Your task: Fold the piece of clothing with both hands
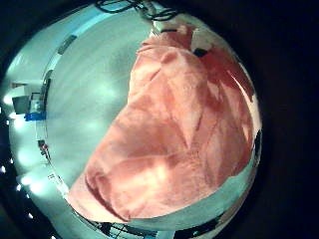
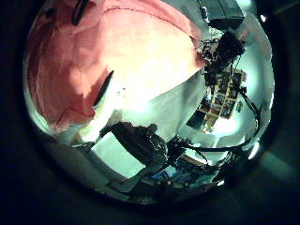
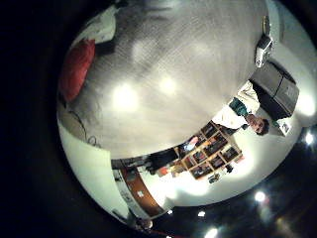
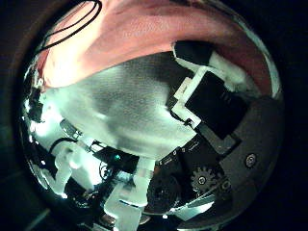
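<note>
The piece of clothing [image 1: 174,129], pinkish and creased, lies spread on the table and fills much of the left little finger side palm view. It rises toward the left hand [image 2: 141,150] at one edge. In the left thumb side palm view the clothing [image 2: 112,56] is close under the palm, and I cannot see whether that hand's fingers grip it. The right hand [image 4: 207,91] reaches black and white fingers [image 4: 192,53] out fairly straight to the edge of the clothing [image 4: 135,34]. The right little finger side palm view shows only a small part of the clothing [image 3: 77,69], far off.
The pale table [image 3: 168,69] stretches out beside the clothing. Shelves with small items [image 2: 220,94] stand in the room beyond the table edge [image 1: 60,189].
</note>
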Controlling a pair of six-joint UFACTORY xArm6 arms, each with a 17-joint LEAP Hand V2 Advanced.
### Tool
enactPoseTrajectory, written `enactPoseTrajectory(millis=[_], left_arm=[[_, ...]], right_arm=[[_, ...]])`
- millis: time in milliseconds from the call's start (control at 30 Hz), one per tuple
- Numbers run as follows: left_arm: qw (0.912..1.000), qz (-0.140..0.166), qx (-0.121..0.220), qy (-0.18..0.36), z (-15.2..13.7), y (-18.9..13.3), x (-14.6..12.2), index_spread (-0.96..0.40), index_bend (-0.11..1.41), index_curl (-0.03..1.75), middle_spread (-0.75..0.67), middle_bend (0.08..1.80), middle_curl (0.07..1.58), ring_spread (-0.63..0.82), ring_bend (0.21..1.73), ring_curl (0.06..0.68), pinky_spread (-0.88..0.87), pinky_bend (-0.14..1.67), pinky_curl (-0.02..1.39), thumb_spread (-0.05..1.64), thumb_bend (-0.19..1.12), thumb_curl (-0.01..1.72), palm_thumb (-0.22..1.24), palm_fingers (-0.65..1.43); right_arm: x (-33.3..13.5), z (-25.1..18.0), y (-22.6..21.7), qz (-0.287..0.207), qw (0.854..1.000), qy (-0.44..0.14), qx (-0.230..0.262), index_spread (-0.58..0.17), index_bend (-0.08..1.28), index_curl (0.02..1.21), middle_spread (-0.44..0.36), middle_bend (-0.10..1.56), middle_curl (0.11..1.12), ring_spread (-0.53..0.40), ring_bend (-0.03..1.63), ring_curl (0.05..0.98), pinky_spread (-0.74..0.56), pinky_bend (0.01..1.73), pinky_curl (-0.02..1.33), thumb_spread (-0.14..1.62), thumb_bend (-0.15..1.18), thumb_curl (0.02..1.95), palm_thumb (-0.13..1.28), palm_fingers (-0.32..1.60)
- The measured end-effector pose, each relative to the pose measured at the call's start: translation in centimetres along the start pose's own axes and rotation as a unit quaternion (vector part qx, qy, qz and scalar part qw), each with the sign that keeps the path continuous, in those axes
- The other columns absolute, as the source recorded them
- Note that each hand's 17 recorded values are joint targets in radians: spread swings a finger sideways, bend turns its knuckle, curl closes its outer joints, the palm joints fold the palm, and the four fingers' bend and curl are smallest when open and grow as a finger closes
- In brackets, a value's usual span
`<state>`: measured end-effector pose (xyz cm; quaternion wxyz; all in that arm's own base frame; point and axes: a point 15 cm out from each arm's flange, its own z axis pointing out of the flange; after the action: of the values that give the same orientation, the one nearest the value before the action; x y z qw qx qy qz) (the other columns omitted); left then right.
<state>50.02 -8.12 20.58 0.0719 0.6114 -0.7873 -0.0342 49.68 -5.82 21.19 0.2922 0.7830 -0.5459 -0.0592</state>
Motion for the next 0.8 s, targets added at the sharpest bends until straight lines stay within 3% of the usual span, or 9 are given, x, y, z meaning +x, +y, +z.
enactPoseTrajectory(millis=[267, 467, 800], left_arm=[[0.9994, 0.009, 0.0, 0.035, -0.8, 0.3, 0.9, -0.08, 0.21, 0.47, 0.03, 0.18, 0.33, 0.24, 0.56, 0.217, 0.35, 0.19, 0.32, 1.28, -0.01, 0.29, 0.54, 0.25], [0.999, -0.004, 0.007, 0.045, -1.8, 0.8, -0.7, -0.08, 0.2, 0.48, 0.02, 0.18, 0.33, 0.23, 0.55, 0.215, 0.35, 0.19, 0.32, 1.29, -0.01, 0.29, 0.56, 0.25], [0.9985, -0.024, 0.017, 0.046, -3.9, 1.8, -4.0, -0.08, 0.2, 0.48, 0.02, 0.18, 0.33, 0.23, 0.55, 0.213, 0.35, 0.19, 0.31, 1.3, -0.01, 0.3, 0.55, 0.25]], right_arm=[[1.2, -2.7, 0.2, 0.017, 0.998, 0.001, 0.054, -0.333, 1.04, 0.86, -0.226, 1.18, 0.91, -0.271, 1.3, 0.745, -0.27, 1.3, 0.75, 1.06, 0.02, 0.59, 1.06, 1.04], [0.7, -6.8, 1.6, 0.026, 0.993, -0.021, 0.113, -0.309, 1.06, 0.89, -0.214, 1.2, 0.94, -0.269, 1.32, 0.785, -0.24, 1.31, 0.8, 1.1, 0.01, 0.63, 1.08, 1.01], [-2.2, -14.5, 4.4, 0.005, 0.982, 0.01, 0.19, -0.294, 1.08, 0.92, -0.203, 1.23, 0.96, -0.264, 1.34, 0.823, -0.22, 1.29, 0.87, 1.13, -0.01, 0.68, 1.09, 0.98]])
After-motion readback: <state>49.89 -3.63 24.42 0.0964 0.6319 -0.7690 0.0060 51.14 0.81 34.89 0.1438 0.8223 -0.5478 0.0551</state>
